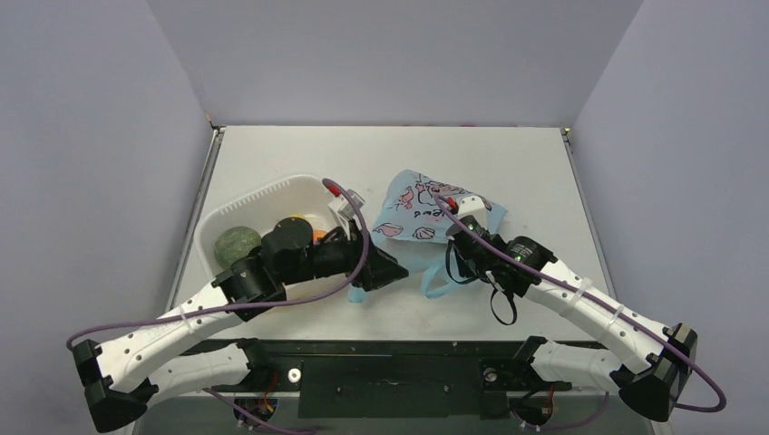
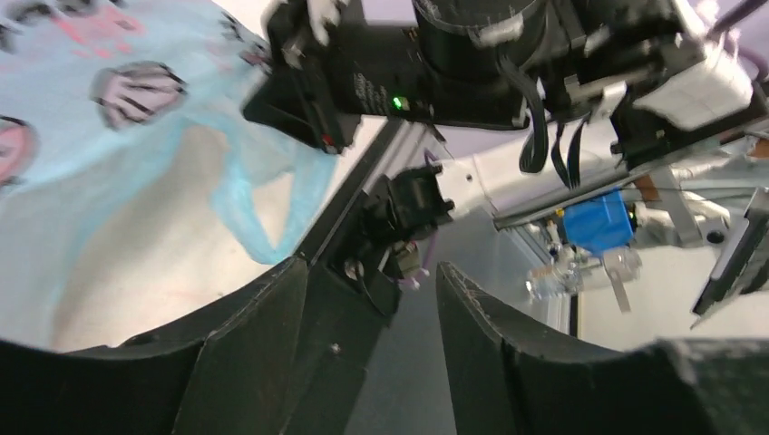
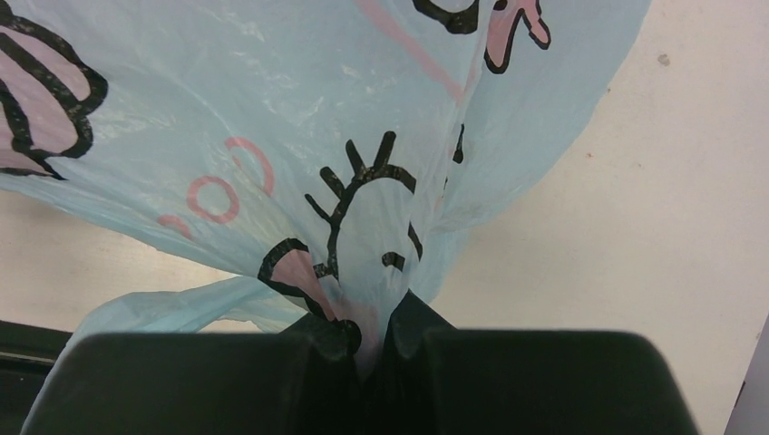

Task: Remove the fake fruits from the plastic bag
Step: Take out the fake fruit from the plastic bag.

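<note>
text: none legible | plastic bag [image 1: 408, 216]: black lettering, too small to read

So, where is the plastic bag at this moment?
In the top view the light-blue plastic bag lies at the middle of the table, just right of the white tub; the right gripper pinches one fold of it.

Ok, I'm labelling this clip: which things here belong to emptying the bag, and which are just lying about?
Job:
- plastic bag, pinched in the right gripper; its contents are hidden
- left gripper, open near its handle

Lying about:
- white tub
- green melon and orange piece inside it
</note>
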`<state>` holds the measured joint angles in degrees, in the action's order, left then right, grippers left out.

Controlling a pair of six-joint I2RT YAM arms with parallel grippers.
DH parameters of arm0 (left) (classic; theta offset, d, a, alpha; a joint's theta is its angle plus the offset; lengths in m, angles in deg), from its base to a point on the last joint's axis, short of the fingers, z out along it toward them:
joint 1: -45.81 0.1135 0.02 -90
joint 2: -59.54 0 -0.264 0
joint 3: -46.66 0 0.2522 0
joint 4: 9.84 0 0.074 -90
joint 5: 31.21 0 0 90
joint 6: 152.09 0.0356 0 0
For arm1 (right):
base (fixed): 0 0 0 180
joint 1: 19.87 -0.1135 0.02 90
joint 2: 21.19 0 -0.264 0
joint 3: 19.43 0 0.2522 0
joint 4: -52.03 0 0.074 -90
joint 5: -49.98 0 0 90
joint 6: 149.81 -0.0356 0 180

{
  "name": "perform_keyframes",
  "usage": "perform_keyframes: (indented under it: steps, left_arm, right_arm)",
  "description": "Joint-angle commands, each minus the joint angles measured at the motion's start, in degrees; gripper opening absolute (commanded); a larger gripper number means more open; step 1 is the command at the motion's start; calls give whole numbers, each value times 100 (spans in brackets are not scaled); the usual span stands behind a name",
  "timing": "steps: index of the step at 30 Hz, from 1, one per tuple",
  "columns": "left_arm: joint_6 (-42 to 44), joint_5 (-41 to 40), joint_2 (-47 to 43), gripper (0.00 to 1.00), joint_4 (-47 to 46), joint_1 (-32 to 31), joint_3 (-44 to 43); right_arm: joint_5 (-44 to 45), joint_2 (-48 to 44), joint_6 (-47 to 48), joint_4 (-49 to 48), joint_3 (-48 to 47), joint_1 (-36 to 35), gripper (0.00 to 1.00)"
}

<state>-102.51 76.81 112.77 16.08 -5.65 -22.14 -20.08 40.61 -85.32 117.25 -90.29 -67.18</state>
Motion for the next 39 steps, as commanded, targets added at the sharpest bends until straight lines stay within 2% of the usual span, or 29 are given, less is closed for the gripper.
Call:
perform_keyframes:
  steps: [1,3,6,13,18,25,29,35,39]
  left_arm:
    - [-208,-1776,288,48,-800,-1046,435]
    - [-225,-2625,447,38,-1014,-1410,573]
    - [-146,-3700,729,31,-1537,-1770,744]
    - [-163,-4667,1697,20,-2026,-1838,705]
    - [-242,-5330,2215,19,-2619,-1820,723]
    - [-174,-5443,3012,20,-3065,-1758,402]
    - [-245,-5273,3448,24,-3340,-1585,304]
    - [-481,-4890,4065,32,-3509,-1082,94]
    - [-604,-4648,4383,44,-3711,-790,39]
  right_arm:
    - [-98,-99,45,-157,-113,19,0]
    - [-111,-152,32,-160,-112,13,0]
    - [-111,-262,34,-158,-31,12,0]
    - [-106,-573,8,-129,216,44,0]
    - [-228,-683,-10,-150,287,46,0]
    - [-269,-706,-44,-147,244,57,0]
    - [-346,-656,-58,-145,185,60,0]
    - [-400,-534,-93,-145,62,61,0]
    - [-442,-440,-71,-147,-14,64,0]
